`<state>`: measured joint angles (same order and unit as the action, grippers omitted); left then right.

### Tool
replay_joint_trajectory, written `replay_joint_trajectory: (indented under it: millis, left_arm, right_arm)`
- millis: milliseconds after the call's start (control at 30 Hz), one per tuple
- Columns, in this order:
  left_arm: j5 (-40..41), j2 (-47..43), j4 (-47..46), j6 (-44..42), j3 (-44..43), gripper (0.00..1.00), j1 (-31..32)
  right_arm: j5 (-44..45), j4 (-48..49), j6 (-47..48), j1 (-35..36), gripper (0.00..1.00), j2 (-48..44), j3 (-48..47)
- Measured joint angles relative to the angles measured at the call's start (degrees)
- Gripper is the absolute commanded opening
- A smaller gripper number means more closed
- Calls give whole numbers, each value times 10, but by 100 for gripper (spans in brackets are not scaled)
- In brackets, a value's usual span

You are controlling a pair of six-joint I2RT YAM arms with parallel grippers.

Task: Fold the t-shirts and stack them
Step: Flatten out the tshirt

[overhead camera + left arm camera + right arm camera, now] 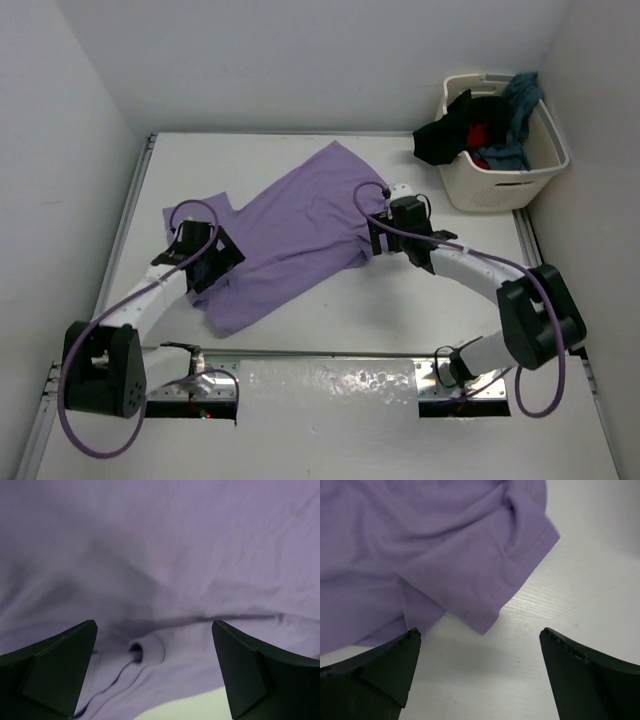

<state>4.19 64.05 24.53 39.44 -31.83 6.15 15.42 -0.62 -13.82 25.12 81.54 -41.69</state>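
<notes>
A: Shirt count?

B: Four. One lavender t-shirt (300, 230) lies loose on the worktop (400, 305), diagonal, rumpled, not folded. The other three are in the one cream basket (500, 188) at the far right corner. The black t-shirt (440, 140) is draped over the left rim, the red t-shirt (482, 133) is inside, and the teal t-shirt (520, 95) is bunched at the back.

A: Hands?

B: Two, both spread wide, neither pinching anything. The left hand (154, 625) is low over the lavender shirt's near-left part, with a rolled hem between its fingers. Whether it touches cloth, cannot tell. The right hand (480, 630) is at the shirt's right side. Its fingers frame a sleeve corner and bare worktop.
</notes>
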Motion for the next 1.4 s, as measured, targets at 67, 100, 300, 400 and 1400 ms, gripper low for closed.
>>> replay_joint_trajectory:
  millis: [67, 100, 300, 400, 1400]
  left_arm:
    - [2, 39, -27, 0, -8, 99, 1]
    - [3, 64, -39, 0, -16, 100, 1]
    - [5, 174, -96, -8, -51, 99, 2]
    - [0, 205, -115, -19, -76, 97, 2]
    - [23, 69, 39, 14, -77, 100, 221]
  right_arm:
    - [-5, -9, 2, 3, 99, 27, -6]
    - [-10, -12, 4, 3, 99, 43, -12]
    - [-40, -4, 9, 3, 99, 146, -89]
    - [-53, 10, 8, 3, 99, 199, -128]
    - [-14, -282, -222, 71, 99, -294, 190]
